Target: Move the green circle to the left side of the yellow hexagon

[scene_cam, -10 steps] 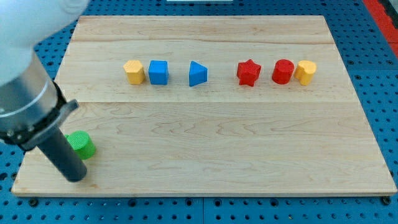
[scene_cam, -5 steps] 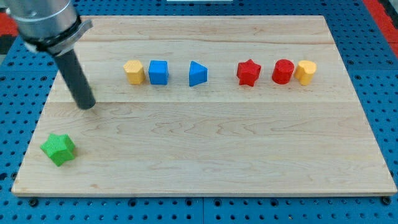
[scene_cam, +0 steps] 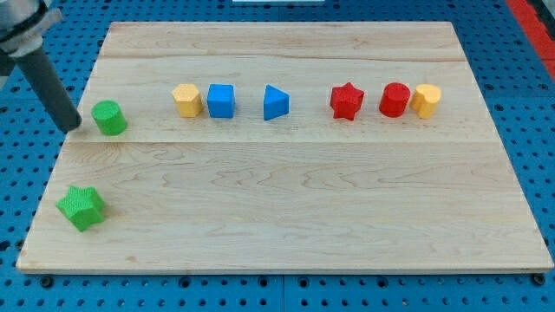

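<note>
My tip [scene_cam: 71, 126] rests at the table's [scene_cam: 286, 225] left edge, just left of the green circle [scene_cam: 109, 118], seemingly not quite touching; there is no pincer here, only the rod. The yellow hexagon [scene_cam: 186, 100] lies right of the circle, heading a row near the top edge; a green star [scene_cam: 81, 207] sits near the bottom-left corner.

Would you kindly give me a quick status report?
My tip just left of green circle. Circle left of yellow hexagon, gap between. Nothing in the way.
</note>
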